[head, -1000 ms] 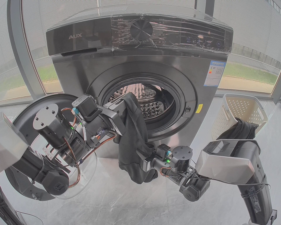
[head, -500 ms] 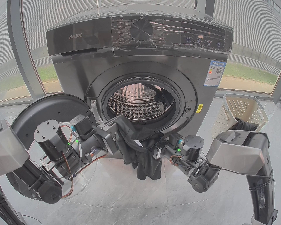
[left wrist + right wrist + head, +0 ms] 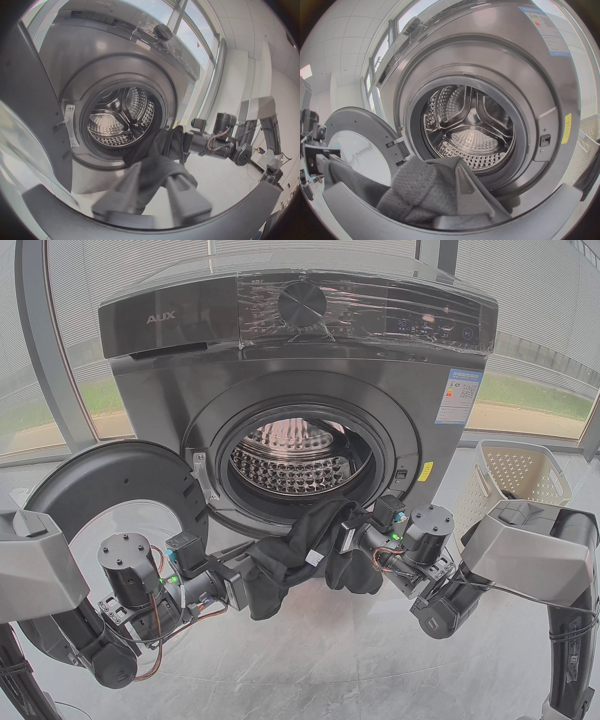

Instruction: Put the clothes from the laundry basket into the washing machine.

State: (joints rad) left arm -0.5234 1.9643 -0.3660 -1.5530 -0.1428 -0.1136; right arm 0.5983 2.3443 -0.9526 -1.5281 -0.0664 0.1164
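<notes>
Both arms have shifted: the left pincer (image 3: 252, 569) has dropped from the drum mouth to low beside the open door (image 3: 119, 490), while the right pincer (image 3: 342, 532) has risen to just under the opening's lower rim. The left is opening, with cloth still at its fingers, and the right is clamped on the dark garment (image 3: 294, 552), which sags between them in front of the washing machine (image 3: 300, 371), below the drum (image 3: 294, 452) and not yet inside.

To do this step well, I judge both ends should be lifted above the rim together and carried deep into the drum before the garment is released. Otherwise the slack middle and the fold hanging below the right pincer may catch on the door seal or spill to the floor.

In the right wrist view, cloth buries the pincer, so its grip is judged mainly from the head view. Whether the garment touches the rim is hard to tell. The right arm blocks most of the laundry basket (image 3: 519, 477), so what remains in it cannot be made out.
</notes>
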